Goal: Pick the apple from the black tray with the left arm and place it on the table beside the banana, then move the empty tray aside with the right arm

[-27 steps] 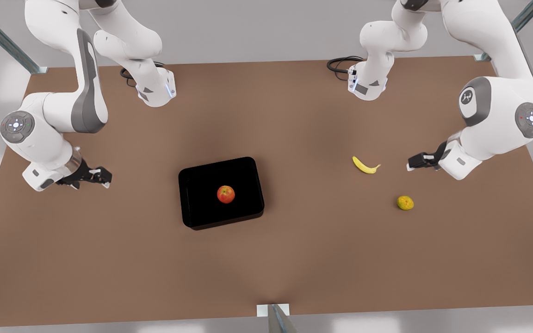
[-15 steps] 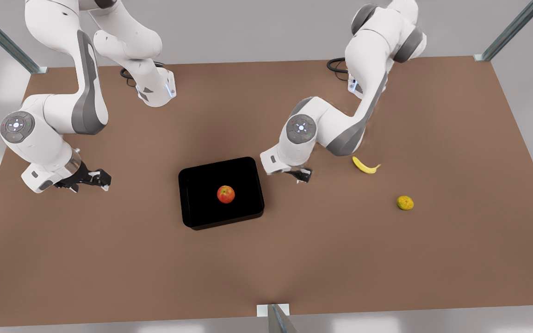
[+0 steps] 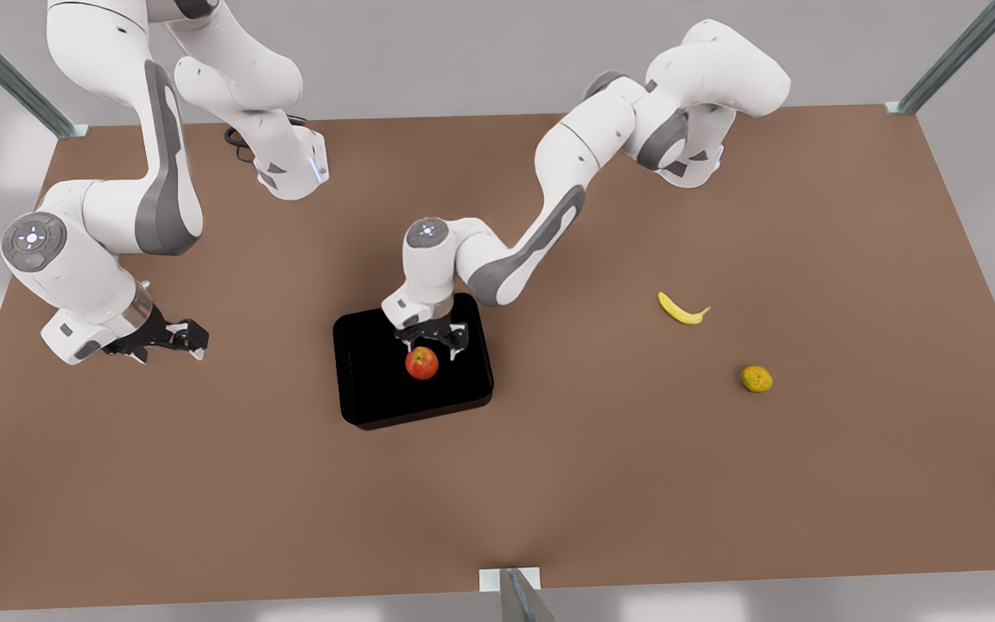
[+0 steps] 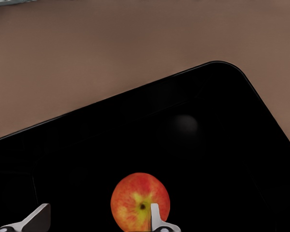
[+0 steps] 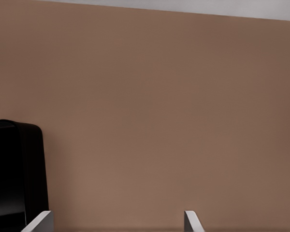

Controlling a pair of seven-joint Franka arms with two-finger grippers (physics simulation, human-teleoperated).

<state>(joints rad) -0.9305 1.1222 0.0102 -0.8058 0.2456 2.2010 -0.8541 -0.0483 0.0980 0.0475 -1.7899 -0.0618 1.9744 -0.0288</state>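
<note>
Here, left tool [image 3: 434, 336] spread above apple [image 3: 421, 364], tray-centre

Red-orange apple [image 3: 421, 364] with a yellowish patch under the left tool [image 3: 434, 339]; glossy black tray [image 3: 368, 389], matte brown tabletop [image 3: 549, 449], yellow banana [image 3: 681, 309].

My left gripper [image 3: 434, 338] hangs over the black tray [image 3: 359, 393], spread, with the apple [image 3: 421, 364] lying in the tray just below and ahead of my fingertips [image 4: 155, 216]; one of them shows in front of the apple's edge in my left wrist view. The tray sits on the table [image 3: 549, 484]. Off toward the front view's right of this gripper lie the banana [image 3: 682, 310] and, past it and nearer the camera, a round fruit [image 3: 757, 378], both on the table, well apart from the tray. My right gripper [image 3: 178, 336] waits, spread, above the table at the front view's left, the tray's corner [image 5: 19, 169] ahead of it to one side.
</note>
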